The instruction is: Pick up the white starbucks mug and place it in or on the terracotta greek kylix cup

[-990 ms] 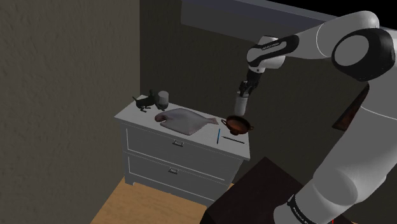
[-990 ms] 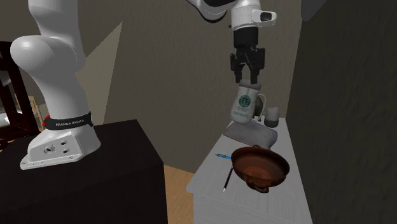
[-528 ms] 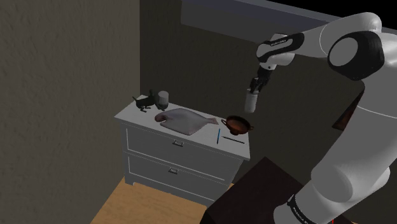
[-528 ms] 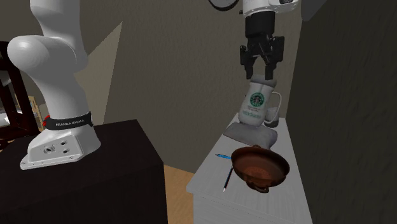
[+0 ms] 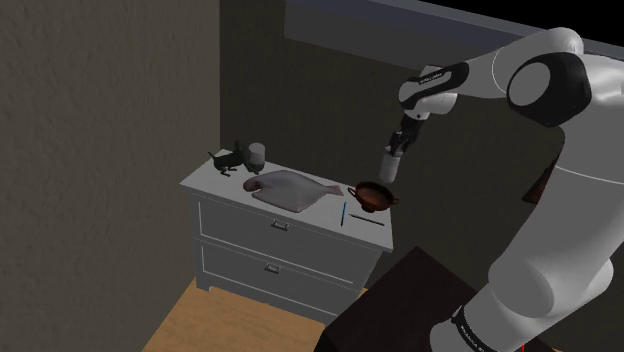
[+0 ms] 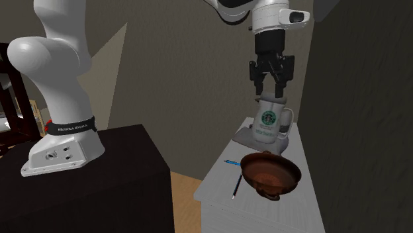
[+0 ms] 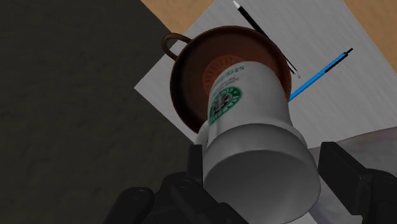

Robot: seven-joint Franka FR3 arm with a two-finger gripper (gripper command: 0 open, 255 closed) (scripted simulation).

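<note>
A white mug [image 6: 267, 122] with a green round logo hangs upright from my black gripper [image 6: 271, 96], which is shut on its upper rim. Below and in front of it stands the reddish-brown two-handled kylix cup [image 6: 270, 173] on the white dresser top [image 6: 222, 198]. In the shoulder view the mug [image 5: 391, 165] is a little above the kylix [image 5: 373, 194], under the gripper [image 5: 399, 148]. Along the gripper [image 7: 273, 175], the mug [image 7: 254, 127] points base-first at the kylix bowl [image 7: 191, 70], with a finger on either side of the rim.
A blue pen [image 6: 231, 162] and a black pencil [image 6: 236, 187] lie beside the kylix. A flat grey fish-like thing [image 5: 290, 188], a dark figurine [image 5: 228, 158] and a small jar [image 5: 256, 154] share the dresser [image 5: 270, 250]. The black stand [image 5: 400, 300] is close by.
The gripper has carried the mug sideways toward the kylix, then lowered it. The mug now hangs closer above the bowl.
</note>
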